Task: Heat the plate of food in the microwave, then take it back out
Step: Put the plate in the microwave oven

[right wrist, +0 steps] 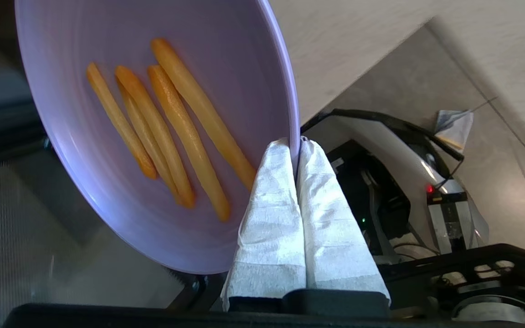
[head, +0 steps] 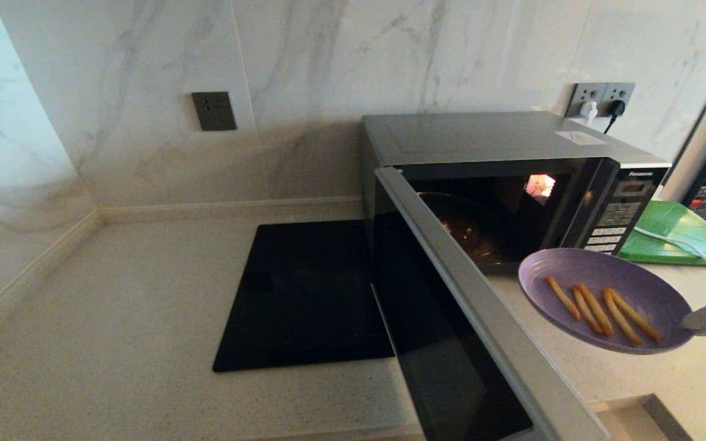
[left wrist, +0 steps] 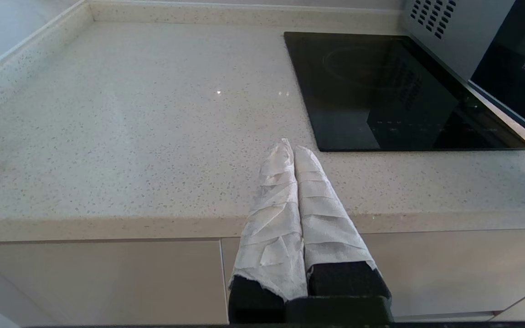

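Observation:
The silver-grey Panasonic microwave (head: 488, 138) stands at the back right of the counter. Its dark glass door (head: 451, 331) is swung wide open toward me and the lit cavity (head: 494, 220) holds nothing. The lilac plate of food (head: 604, 300) with several golden fry sticks hangs in the air in front of the cavity's right side, tilted. My right gripper (right wrist: 297, 142) is shut on the plate's rim (right wrist: 290, 91) and shows at the right edge of the head view (head: 696, 320). My left gripper (left wrist: 290, 146) is shut on nothing, low before the counter's front edge, out of the head view.
A flat black glass cooktop (head: 304, 294) lies left of the microwave, partly behind the open door. A green tray (head: 678, 233) with a white cable over it sits right of the microwave. Bare speckled counter (head: 114, 318) spreads to the left.

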You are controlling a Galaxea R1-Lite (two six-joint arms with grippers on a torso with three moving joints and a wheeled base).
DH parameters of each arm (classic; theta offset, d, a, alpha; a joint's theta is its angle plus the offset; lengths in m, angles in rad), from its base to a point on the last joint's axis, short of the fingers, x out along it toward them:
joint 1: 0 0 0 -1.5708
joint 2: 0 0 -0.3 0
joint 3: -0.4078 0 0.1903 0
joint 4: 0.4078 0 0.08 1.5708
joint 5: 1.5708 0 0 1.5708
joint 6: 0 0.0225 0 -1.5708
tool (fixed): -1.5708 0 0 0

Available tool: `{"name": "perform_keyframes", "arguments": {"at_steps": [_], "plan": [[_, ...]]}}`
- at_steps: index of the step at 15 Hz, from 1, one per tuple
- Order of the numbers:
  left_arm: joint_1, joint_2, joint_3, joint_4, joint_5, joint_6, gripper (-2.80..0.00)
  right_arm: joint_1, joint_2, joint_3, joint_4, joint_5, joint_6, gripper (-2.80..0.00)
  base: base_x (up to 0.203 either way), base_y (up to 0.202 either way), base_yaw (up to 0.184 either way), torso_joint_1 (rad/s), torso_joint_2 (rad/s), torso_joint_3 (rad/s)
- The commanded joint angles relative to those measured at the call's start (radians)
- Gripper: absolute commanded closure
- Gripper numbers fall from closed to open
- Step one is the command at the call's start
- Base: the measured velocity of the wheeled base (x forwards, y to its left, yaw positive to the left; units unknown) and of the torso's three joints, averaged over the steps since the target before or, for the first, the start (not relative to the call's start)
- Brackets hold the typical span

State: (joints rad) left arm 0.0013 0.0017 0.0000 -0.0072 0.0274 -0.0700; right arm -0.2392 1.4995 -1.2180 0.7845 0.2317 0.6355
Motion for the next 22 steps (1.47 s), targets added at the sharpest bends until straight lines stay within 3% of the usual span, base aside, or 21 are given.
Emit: {"name": "perform_keyframes", "arguments": {"at_steps": [1,13,22], "plan": [[0.000,0.000,0.000,0.000,0.000,-0.001,0.00,0.062,0.023,-0.013,0.003,0.001,0.013,0.00,0.000,0.000,0.000,0.000,0.00,0.000],[0.000,0.000,0.000,0.000,0.000,-0.001,0.00,0.237,0.385,-0.383,-0.004,-0.029,0.151,0.00,0.000,0.000,0.000,0.000,0.00,0.000],[0.000,0.000,0.000,0.000,0.001,-0.001,0.00,0.288,0.610,-0.643,-0.005,-0.031,0.152,0.00,0.000,0.000,0.000,0.000,0.00,0.000]]}}
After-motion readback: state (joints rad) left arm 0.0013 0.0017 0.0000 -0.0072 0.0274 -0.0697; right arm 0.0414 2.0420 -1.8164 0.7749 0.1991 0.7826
